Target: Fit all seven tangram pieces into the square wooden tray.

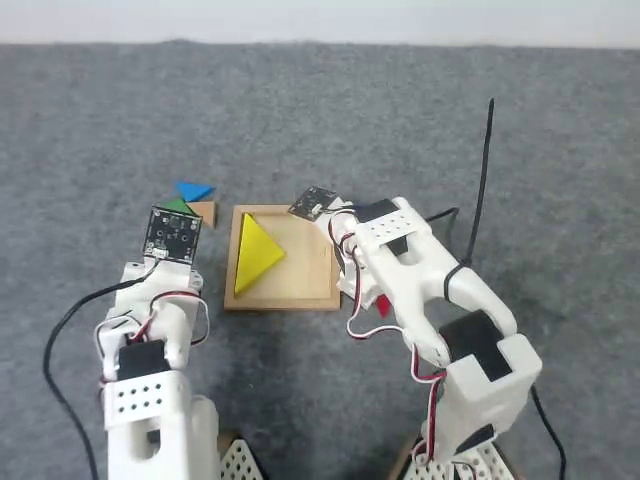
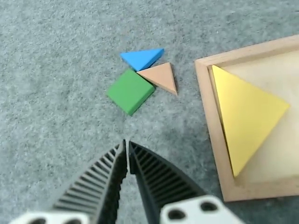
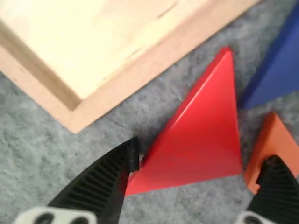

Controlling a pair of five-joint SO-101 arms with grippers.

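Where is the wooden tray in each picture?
High view: the tray lies mid-table between both arms, with the yellow triangle inside.
Left wrist view: the tray sits beyond the left gripper, the tan triangle near its rim, the yellow triangle inside.
Right wrist view: one corner of the tray lies next to the red triangle.
Shared landmark: the grey carpet around the tray's pale rim.

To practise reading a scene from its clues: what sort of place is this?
Probably a robotics workbench or lab test setup. A left arm and right arm stand side by side at a grey carpeted table, with a wooden tray and a yellow triangle laid out.
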